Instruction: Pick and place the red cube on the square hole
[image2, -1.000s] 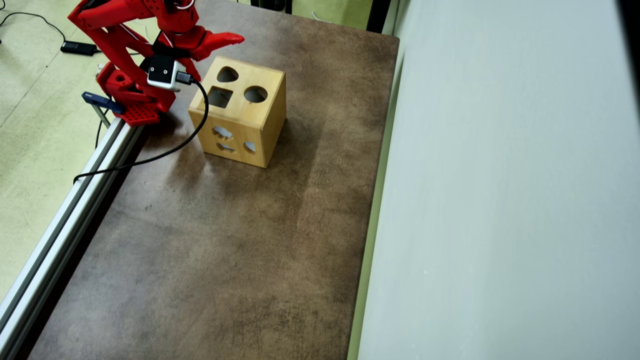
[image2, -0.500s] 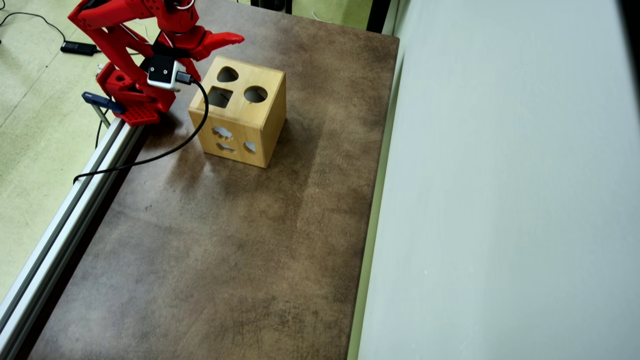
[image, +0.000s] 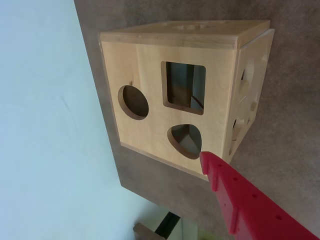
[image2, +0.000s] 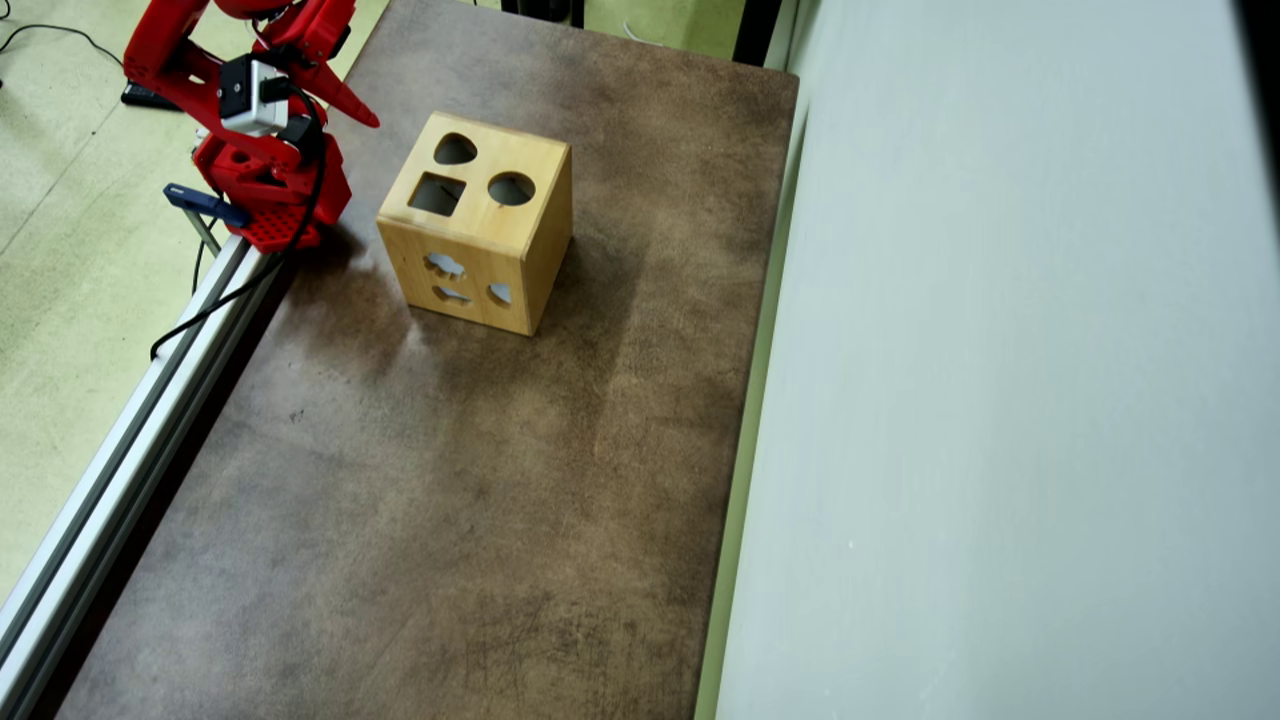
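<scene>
box (image2: 478, 225) stands near the far left corner of the table (image2: 450, 480) in the overhead view, its top face up so that the square hole (image2: 437, 194), the round hole (image2: 511, 188) and the heart hole (image2: 455, 149) all open toward anything lowered from above. the square hole sits on the side of the top nearest the arm (image2: 230, 110), which makes it the shortest reach from the base. cube is not to be seen in either view: none on the table, none in the fingers, and the dark inside of the square hole (image: 184, 88) shows only wood and shadow in the wrist view. my guess is that it lies inside the box, out of sight, though that cannot be confirmed. gripper (image2: 340, 95) hangs folded close above the base, well apart from the box, which reads as a rest pose. it holds nothing visible; only one red finger (image: 235, 200) shows in the wrist view, so i cannot tell whether the jaws stand apart or together. a black cable (image2: 225, 300) trails from the wrist camera (image2: 250, 95) down over the rail (image2: 130, 440).
</scene>
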